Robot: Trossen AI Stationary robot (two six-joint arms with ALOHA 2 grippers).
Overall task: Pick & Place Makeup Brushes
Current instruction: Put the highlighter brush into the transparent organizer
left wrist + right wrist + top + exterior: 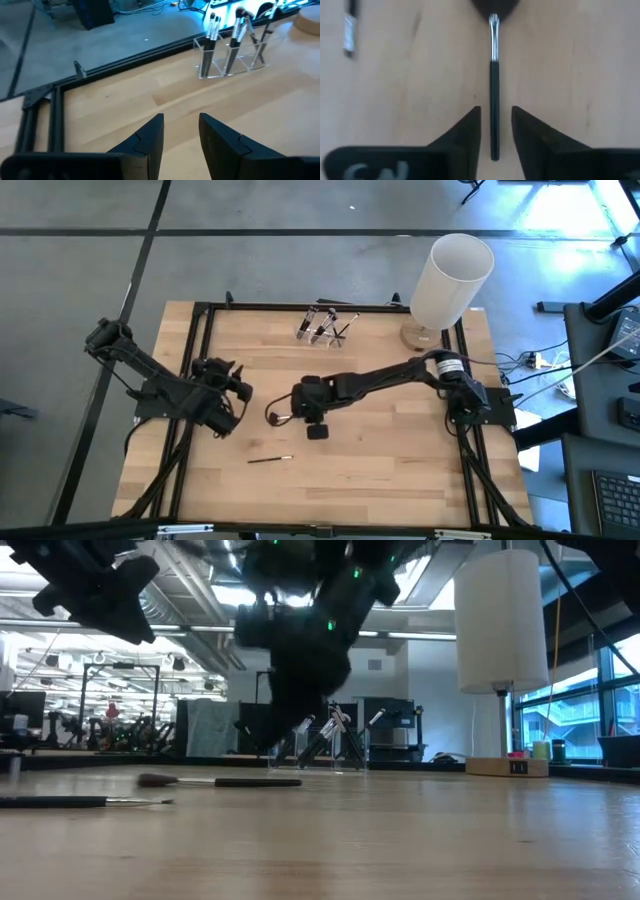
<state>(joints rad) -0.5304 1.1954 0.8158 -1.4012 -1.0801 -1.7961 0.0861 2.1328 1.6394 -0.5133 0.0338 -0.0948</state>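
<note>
Lying flat, dark-handled brush (493,85), silver ferrule

Pale wooden bench (350,470) inside a black metal frame (200,320), on grey tiled floor (250,210). White cylindrical lamp (500,620) on a wooden base at right. Tall windows (585,715) at far right; ceiling ducts and strip lights at upper left.

Wood counter (400,470) carries a clear brush holder (322,328) at its far edge; lamp base (425,335) beside the holder; two brushes lie loose nearer than the holder (278,416) (268,460).
</note>
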